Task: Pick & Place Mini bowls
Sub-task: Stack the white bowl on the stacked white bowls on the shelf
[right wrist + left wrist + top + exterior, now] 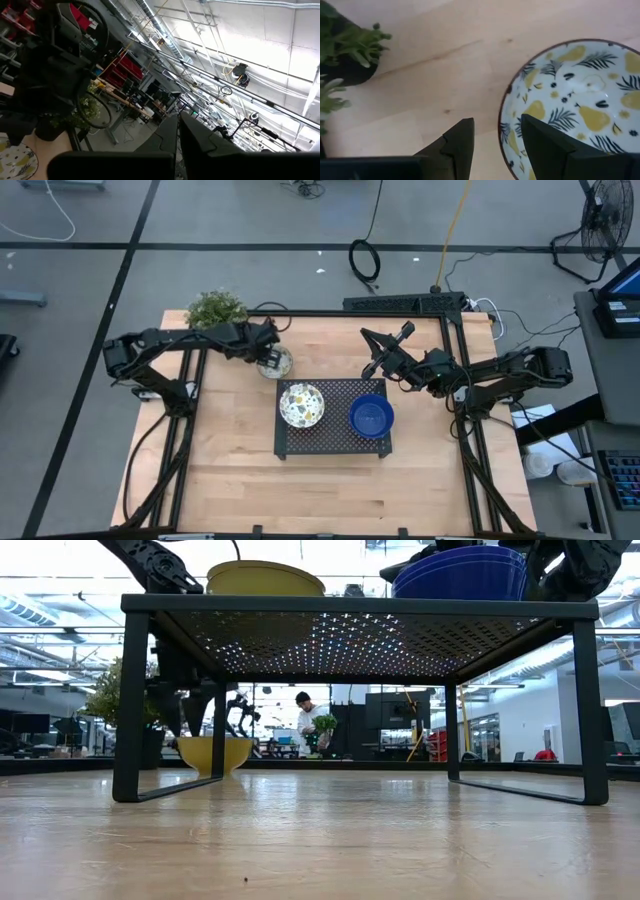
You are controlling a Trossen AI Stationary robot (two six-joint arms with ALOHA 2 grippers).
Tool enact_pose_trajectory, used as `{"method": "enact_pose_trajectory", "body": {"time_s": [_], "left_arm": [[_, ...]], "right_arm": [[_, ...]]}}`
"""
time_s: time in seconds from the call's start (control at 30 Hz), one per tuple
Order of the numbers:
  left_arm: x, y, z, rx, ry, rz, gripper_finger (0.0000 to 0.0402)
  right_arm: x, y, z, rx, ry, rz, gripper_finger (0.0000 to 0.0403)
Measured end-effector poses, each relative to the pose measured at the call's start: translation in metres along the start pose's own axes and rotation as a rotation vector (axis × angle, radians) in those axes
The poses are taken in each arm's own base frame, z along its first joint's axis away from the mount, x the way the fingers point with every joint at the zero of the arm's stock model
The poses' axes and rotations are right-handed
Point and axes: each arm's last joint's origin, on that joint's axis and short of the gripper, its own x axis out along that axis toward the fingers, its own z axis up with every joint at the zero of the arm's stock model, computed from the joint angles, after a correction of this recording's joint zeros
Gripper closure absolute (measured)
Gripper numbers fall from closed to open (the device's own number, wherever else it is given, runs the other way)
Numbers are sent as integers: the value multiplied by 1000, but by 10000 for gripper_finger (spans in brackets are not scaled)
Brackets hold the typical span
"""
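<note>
A white mini bowl with yellow pears and dark leaves inside (580, 95) rests by its base on the wooden table (230, 460), next to the green plant (215, 308). My left gripper (497, 119) hangs open over its near rim (504, 107), one finger above the inside and one outside; no touch shows. In the low view the gripper (195, 705) stands just above this bowl (213, 753). On the black tray (335, 442) sit a second patterned bowl (301, 404) and a blue bowl (371, 416). My right gripper (372, 342) is shut, raised behind the tray.
The plant (345, 45) stands close beside my left gripper, toward the table's far left corner. The tray stands on thin legs (130, 705) with open room beneath. Bare wood lies in front of the tray and to its left. A person (305, 720) stands far off in the room.
</note>
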Motion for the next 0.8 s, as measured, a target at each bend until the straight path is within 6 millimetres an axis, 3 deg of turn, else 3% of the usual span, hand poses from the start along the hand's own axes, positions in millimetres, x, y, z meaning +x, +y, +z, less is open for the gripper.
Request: {"method": "enact_pose_trajectory", "body": {"time_s": [0.23, 0.47, 0.8], "left_arm": [[2, 2, 6, 39, 59, -116, 236], [7, 15, 18, 60, 124, -206, 236], [10, 25, 25, 60, 124, -205, 236]], "right_arm": [[0, 0, 0, 3, -2, 1, 394], [0, 0, 0, 3, -2, 1, 394], [0, 0, 0, 5, -5, -2, 394]]}}
